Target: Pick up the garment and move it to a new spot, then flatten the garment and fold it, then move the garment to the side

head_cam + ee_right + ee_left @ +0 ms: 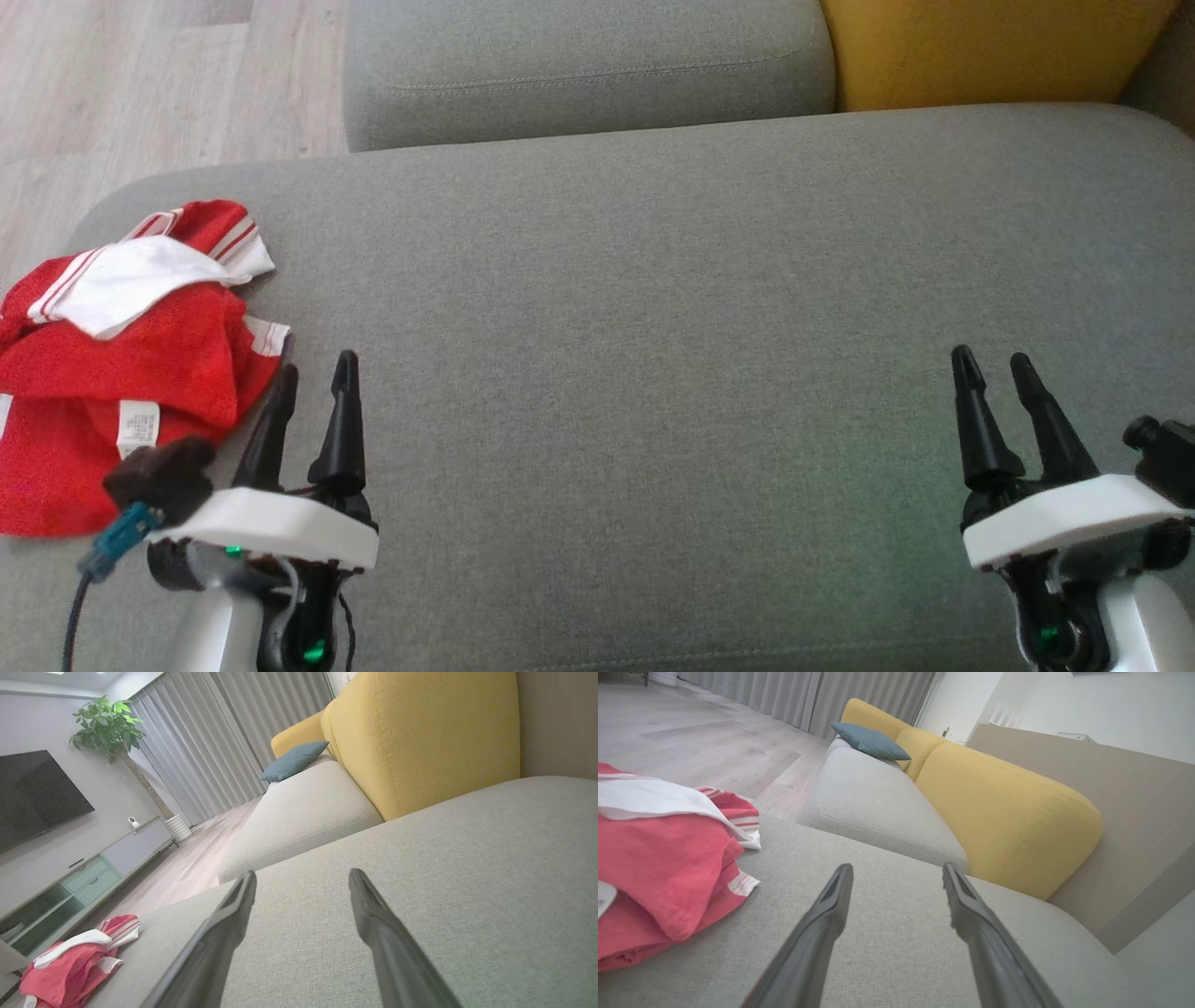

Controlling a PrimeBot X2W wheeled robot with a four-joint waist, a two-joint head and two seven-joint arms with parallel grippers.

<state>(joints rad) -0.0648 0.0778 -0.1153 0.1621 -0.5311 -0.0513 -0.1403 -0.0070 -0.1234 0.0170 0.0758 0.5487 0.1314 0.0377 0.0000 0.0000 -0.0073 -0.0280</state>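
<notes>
Overhead, the crumpled red-and-white garment lies at the near left end of the grey sofa cushion, just beside the left claw, with the right claw well apart on the right, both spread and empty. Along the left wrist, the garment sits just left of that parted claw. Along the right wrist, it lies far off to the left.

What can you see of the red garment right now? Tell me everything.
The garment is red, mesh-looking fabric with white striped trim, a white panel folded over its top and a white care label showing. It lies crumpled in a loose heap at the left end of the grey cushion. The open left gripper sits just beside its right edge, not gripping it.
</notes>
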